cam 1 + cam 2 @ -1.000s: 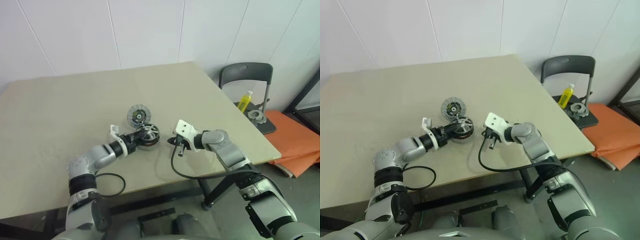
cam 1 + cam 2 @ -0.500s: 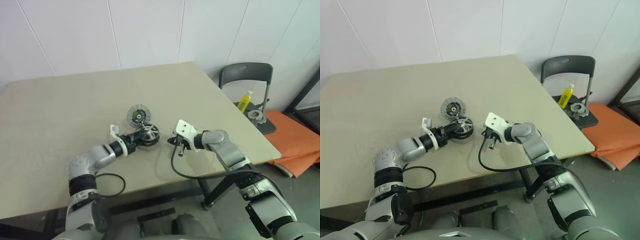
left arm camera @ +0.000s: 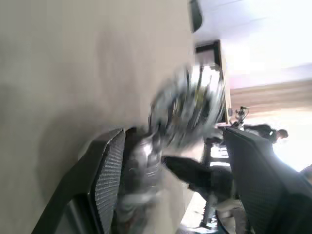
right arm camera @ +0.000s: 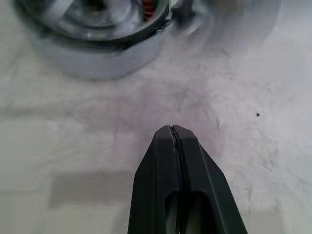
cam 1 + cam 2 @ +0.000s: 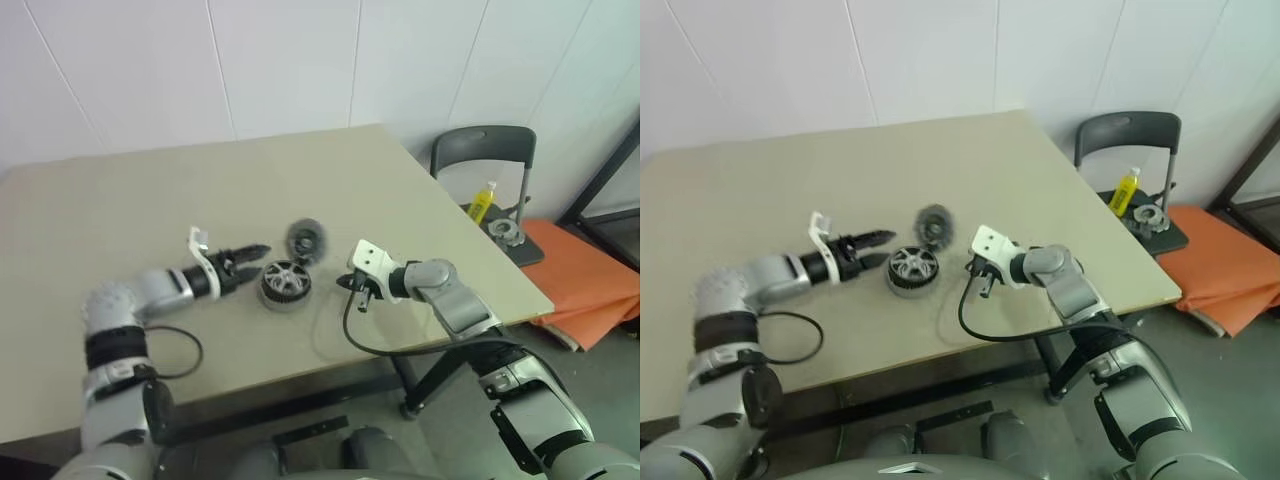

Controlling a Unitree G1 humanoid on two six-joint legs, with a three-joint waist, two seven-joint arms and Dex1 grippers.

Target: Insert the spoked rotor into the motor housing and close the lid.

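Left eye view gives me the clearest read: the motor housing sits flat on the table, toward the near edge and roughly midway along it, with the spoked rotor seated inside its dark rim, silvery spokes facing up. Just behind it, toward the far edge and a little nearer the right edge, the lid looks tipped up on its rim rather than lying flat, though it is blurred and I can't be sure of its tilt. Lid and housing are close and joined by a hinge.

The left gripper hangs just beside the housing on its left, pointing at it, with its 2 black fingers apart and nothing between them; the left wrist view shows the same wide spread of the pads, with the blurred lid and housing beyond. The right gripper sits near the housing on its right, apart from it, fingers pressed together on nothing, which the right wrist view confirms.

Past the table's right edge stands a dark chair with a yellow bottle and a small metal part on its seat.
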